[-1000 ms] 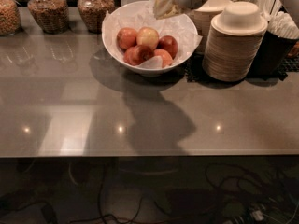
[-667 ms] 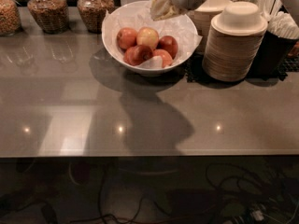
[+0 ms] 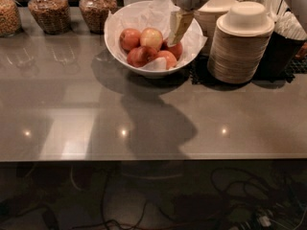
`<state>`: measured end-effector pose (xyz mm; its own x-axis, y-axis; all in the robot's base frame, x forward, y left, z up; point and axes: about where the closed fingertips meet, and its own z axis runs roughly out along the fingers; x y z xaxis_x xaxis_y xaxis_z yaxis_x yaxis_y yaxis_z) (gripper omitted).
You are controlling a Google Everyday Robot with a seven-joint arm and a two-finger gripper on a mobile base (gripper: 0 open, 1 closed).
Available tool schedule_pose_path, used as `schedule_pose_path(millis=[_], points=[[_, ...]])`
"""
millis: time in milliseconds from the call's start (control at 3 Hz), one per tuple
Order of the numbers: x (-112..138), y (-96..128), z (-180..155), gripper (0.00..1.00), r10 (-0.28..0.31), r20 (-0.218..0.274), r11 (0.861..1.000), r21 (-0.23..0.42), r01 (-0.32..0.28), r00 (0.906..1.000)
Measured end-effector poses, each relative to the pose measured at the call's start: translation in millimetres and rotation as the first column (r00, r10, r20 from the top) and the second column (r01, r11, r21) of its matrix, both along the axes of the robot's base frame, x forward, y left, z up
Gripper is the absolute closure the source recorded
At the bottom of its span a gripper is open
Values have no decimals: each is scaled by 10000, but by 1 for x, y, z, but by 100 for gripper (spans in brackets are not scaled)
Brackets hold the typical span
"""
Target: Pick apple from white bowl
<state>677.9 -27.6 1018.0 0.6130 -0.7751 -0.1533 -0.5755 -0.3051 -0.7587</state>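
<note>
The pincer [image 3: 177, 30] had stayed above the bowl [image 3: 115, 51]. Its tip hung just right of the pale apple [image 3: 151, 36], which lay among the redder ones. Whether the pincer was wide or narrow I could not tell. The grasp looked close, not yet made.

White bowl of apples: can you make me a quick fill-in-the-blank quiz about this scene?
1. The end effector hangs over the white ____.
2. That bowl is lined with crinkled white ____.
3. The palest apple shares it with several redder ____.
Missing words: bowl; paper; apples.
</note>
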Motion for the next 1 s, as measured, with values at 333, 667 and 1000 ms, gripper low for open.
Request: schedule_pose_path(millis=[333,667,1000], points=[[10,9,-3,0,251,77,9992,-309,-249,9997],[22,18,-11,0,686,280,9931,-970,-656,9973],[30,26,-22,0,1307,536,9754,-1855,-1187,9900]])
